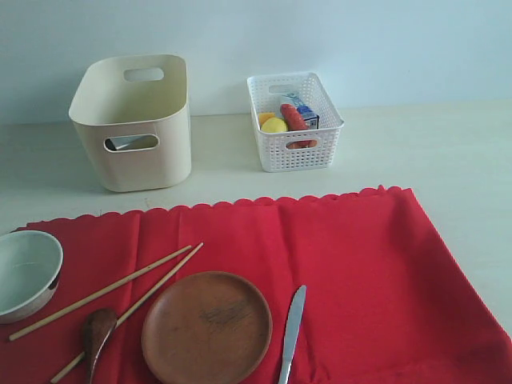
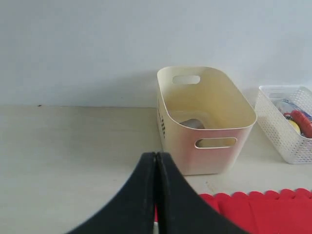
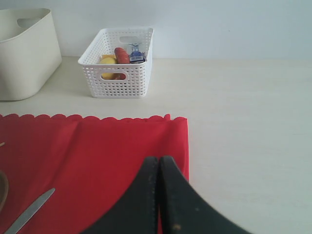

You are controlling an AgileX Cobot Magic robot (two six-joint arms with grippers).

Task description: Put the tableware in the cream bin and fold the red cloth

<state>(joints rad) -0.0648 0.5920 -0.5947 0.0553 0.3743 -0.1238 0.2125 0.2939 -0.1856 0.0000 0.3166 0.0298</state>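
Both claws pressed together, pinching nothing: left gripper (image 2: 156, 157), right gripper (image 3: 159, 160). Red cloth (image 1: 360, 264) lies flat across the 6 o'clock half. On it are the white bowl (image 1: 11, 245) at 8, chopsticks (image 1: 104, 292), spoon (image 1: 98, 332) and wooden plate (image 1: 206, 328) near 7, and knife (image 1: 293, 320) at 6. Cream bin (image 1: 148, 164) at 11, off the cloth, with a grey metal item (image 1: 128, 143) inside.

legible text: none found in any view | cream bin (image 2: 180, 141): small dark marks seen on one outer wall, too small to be read | carton (image 1: 306, 116) in white basket (image 1: 296, 154): blue label seen, print blurred, nothing readable | wooden plate (image 1: 206, 328): faint dark marking at centre, no letters made out
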